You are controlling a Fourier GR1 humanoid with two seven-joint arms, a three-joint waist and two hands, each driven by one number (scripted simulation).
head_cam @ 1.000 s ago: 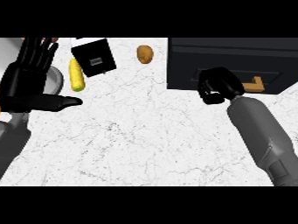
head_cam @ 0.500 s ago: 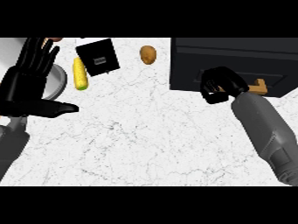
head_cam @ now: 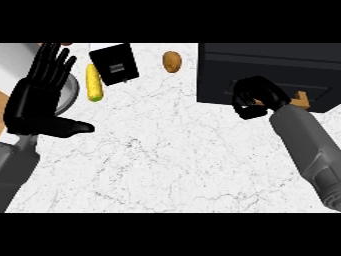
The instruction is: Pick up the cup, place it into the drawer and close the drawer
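At nine o'clock, left robot hand (head_cam: 34, 102): released, fingers straight and pointing toward twelve, thumb stuck out toward three, grasping nothing, near the nine o'clock edge of the white marbled surface (head_cam: 165, 160). Grey forearm coming in from seven o'clock. Partly hidden behind that palm, on its three o'clock side, a round grey metal rim (head_cam: 71, 92); kind of vessel impossible to tell.

At two o'clock, a dark drawer unit (head_cam: 284, 62) on the surface, front facing six. Right robot hand (head_cam: 256, 97) directly before that front, clenched, fingers curled in toward the palm. Touching the front or just short of it: cannot tell. Nothing recognisable inside the curl. Just at the hand's three o'clock side, a small tan piece (head_cam: 300, 100) on the unit's front, perhaps a handle. Grey forearm running down toward five o'clock.

Cup: whereabouts impossible to tell, whether hidden within the clenched right robot hand or inside the drawer unit.

At eleven o'clock, a yellow elongated vegetable (head_cam: 93, 82), green at its six o'clock tip, lying just beside the metal rim and near the left fingertips. At its one o'clock side, very close or touching, a black box (head_cam: 114, 64) with a pale label. At twelve o'clock, between box and drawer unit, apart from both, a brown potato (head_cam: 172, 61). In the ten o'clock corner, a white rounded shape (head_cam: 3, 57), too cropped to identify.
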